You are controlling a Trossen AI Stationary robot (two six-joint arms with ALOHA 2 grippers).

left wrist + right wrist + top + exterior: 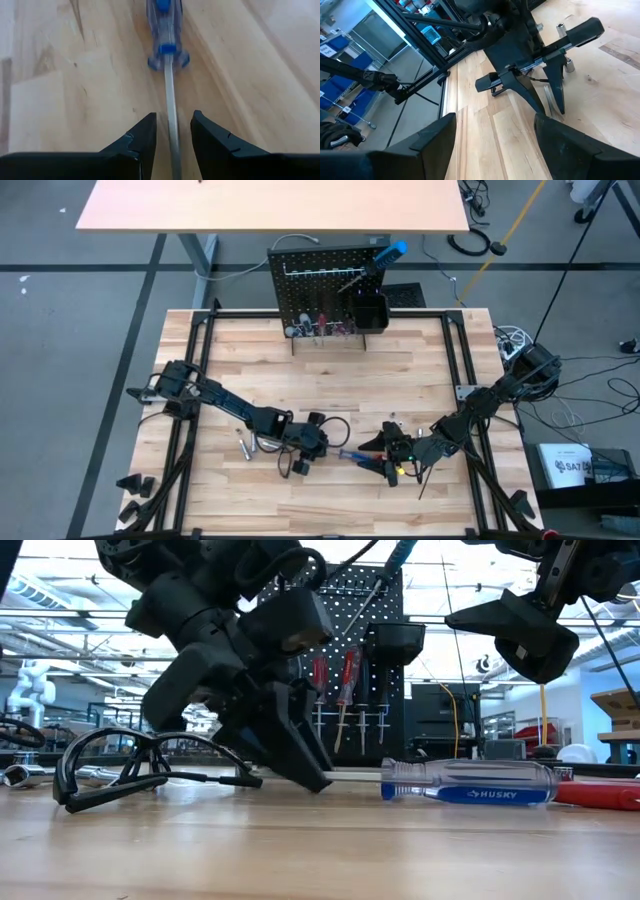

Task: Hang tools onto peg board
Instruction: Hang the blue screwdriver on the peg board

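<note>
the screwdriver (467,782), clear handle with blue inside, lies flat near the front middle of the table (420,350), well short of the peg board (320,285) at the far edge. the left gripper (173,131) is down at the wood, its fingers (145,134) part open astride the bare steel shaft, not yet pinching it. the right gripper (495,132) hangs well above the handle, spread wide, holding nothing. looks light and rigid, i'd say, but that thin round shaft could roll or slip; the fat handle seems the surer grip. the small black bin (369,310) on the board: can't tell what's inside. red-handled drivers (334,675) already hang there.
</note>
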